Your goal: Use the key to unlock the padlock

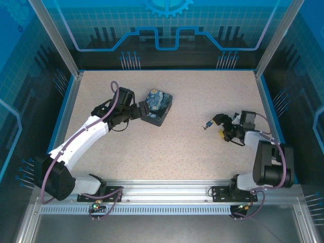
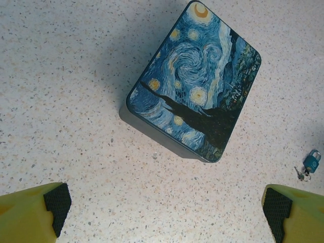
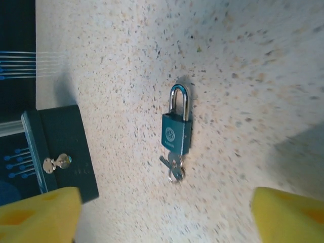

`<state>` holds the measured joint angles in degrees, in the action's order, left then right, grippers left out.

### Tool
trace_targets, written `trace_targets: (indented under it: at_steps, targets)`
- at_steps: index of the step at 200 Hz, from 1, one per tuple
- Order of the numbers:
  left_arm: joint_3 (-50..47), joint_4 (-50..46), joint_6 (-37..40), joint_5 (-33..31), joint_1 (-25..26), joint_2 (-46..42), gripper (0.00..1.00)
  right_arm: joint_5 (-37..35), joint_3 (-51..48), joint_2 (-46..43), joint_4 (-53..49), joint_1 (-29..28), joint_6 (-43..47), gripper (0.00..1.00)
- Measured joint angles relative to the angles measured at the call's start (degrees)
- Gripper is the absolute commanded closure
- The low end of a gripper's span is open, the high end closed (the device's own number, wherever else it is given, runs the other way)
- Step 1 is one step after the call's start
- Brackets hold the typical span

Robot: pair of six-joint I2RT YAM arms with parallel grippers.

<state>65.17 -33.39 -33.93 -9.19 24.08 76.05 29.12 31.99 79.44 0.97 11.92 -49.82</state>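
A small teal padlock [image 3: 176,132] lies flat on the speckled table, its silver shackle [image 3: 180,101] seated in the body. The key [image 3: 173,167] sits on a small ring at the padlock's bottom end; whether it is in the keyhole I cannot tell. My right gripper [image 3: 164,223] hovers just short of the padlock, its yellow fingers [image 3: 40,212] wide apart and holding nothing. From above, the padlock [image 1: 206,125] lies just left of the right gripper [image 1: 218,126]. My left gripper [image 2: 164,217] is open over bare table near the painted box, and the padlock [image 2: 312,162] is far to its right.
A blue box [image 2: 195,81] painted with a starry night stands left of centre [image 1: 157,107], right in front of the left gripper [image 1: 143,110]. Its dark side with a small silver fitting [image 3: 55,163] is left of the padlock. Blue walls [image 1: 162,35] enclose the table.
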Motion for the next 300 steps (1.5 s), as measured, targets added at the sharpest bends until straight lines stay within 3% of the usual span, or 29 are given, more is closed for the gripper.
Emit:
trace_targets:
  at_steps: [32,72,110,138,163,204,252,300]
  targets:
    - [0.0,-1.0,0.0,0.0,0.0,-1.2,0.01,-1.3,-0.2,-9.8,-8.1,1.6,2.0,0.02]
    - [0.0,-1.5,1.0,-2.2,0.0,-2.8,0.01,-4.3,2.4,-15.7,-17.0,1.6,4.7,0.00]
    - [-2.1,0.7,5.1,-11.0,0.0,-6.6,0.01,-10.3,10.0,-16.7,-22.9,1.6,9.6,0.00]
    - [-9.4,7.0,10.8,-18.7,0.0,-12.2,0.01,-19.6,14.0,-16.3,-23.8,0.1,13.1,0.00]
    - [-17.2,14.6,16.4,-24.2,-0.2,-15.6,0.01,-31.3,11.3,-17.7,-19.9,-3.7,14.7,0.00]
    - [-29.5,25.0,21.6,-27.5,-3.6,-22.0,0.01,-51.5,1.6,-19.8,-9.5,-16.0,22.1,0.00]
    - [-39.4,39.9,30.4,-27.6,-6.0,-22.2,0.01,-59.2,0.8,-14.0,-0.4,-17.2,29.3,0.00]
    - [-46.6,60.6,34.3,-24.9,-8.6,-10.7,0.01,-60.3,-2.3,-7.0,12.5,-18.1,35.3,0.00]
